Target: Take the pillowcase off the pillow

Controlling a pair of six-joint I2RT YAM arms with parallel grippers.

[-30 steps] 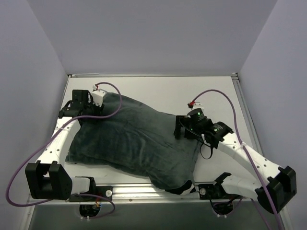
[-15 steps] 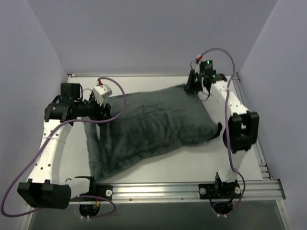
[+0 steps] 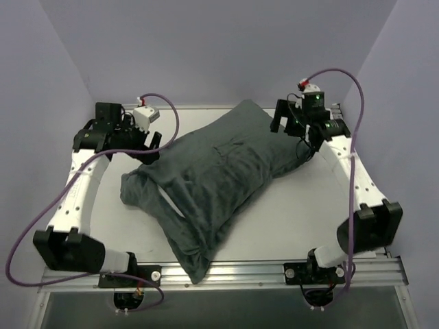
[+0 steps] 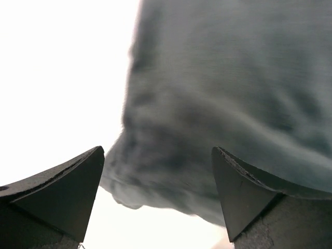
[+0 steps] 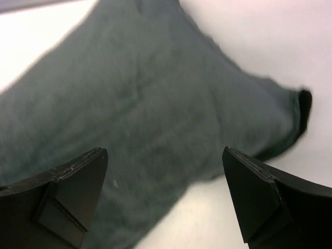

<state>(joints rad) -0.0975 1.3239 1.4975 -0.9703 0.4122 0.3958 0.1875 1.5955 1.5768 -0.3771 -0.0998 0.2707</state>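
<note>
Pillowcase [image 3: 212, 185] covers the pillow (grey side out); left gripper [image 4: 156, 150] and right gripper [image 5: 165, 151] gape empty; a pinch catching the pillow too would drag both

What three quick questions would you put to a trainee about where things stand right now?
1. True or false: the pillowcase lies with its zebra-striped face up.
2. Pick one. The jaws of the left arm are: A) shut on cloth; B) open, clamping nothing; C) out of every view.
3. Fill in: the jaws of the right arm sit by the pillowcase's ____ end (near or far, as seen from the arm bases).

Key
1. False: the plain dark grey-green face is up.
2. B: the left wrist view shows them wide apart, with the cloth beyond them.
3. Far.
</note>
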